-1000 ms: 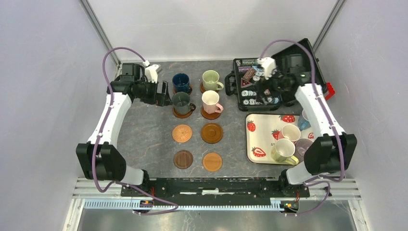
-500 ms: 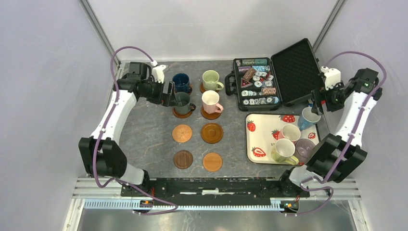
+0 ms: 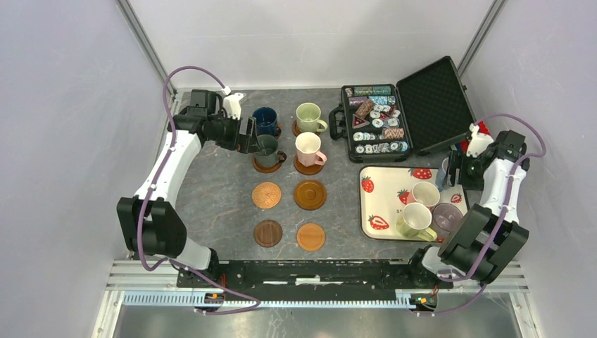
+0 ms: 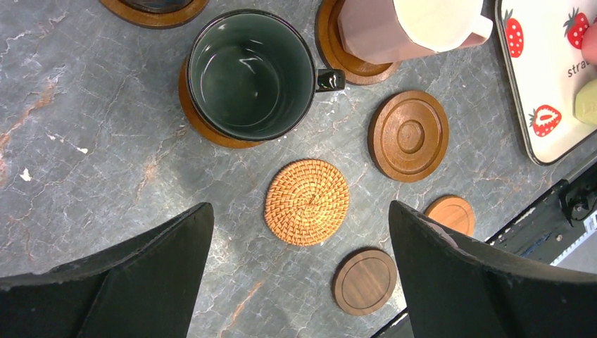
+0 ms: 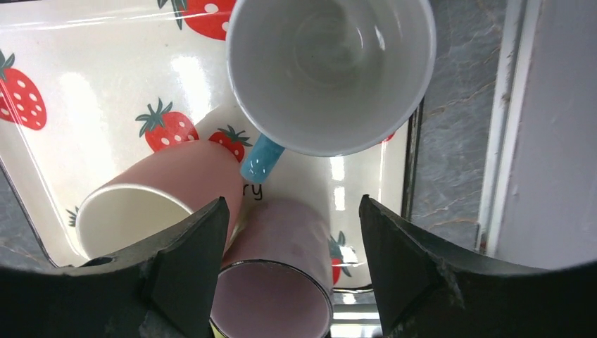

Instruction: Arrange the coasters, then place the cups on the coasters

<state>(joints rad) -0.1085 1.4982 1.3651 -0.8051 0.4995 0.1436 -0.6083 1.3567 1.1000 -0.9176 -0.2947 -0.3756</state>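
Swing done: our right gripper [image 5: 292, 211], fingers apart and empty, has come over the light blue ceramic mug [image 5: 331, 70] at the strawberry-print tray's [image 5: 84, 42] two o'clock, likely our fifth pick; left gripper [image 4: 299, 211] gapes, released.

Over on the right of my grey marbled table [image 3: 218, 190], a black case [image 3: 431, 95] lies open, with poker chips [image 3: 376, 127] racked in its left half. Just in front of it sits a white strawberry-print tray [image 3: 378, 204].

top view high above table [image 3: 218, 183]; wrist views close, downward; left shares coasters [image 4: 307, 201], right tray [image 5: 91, 77]
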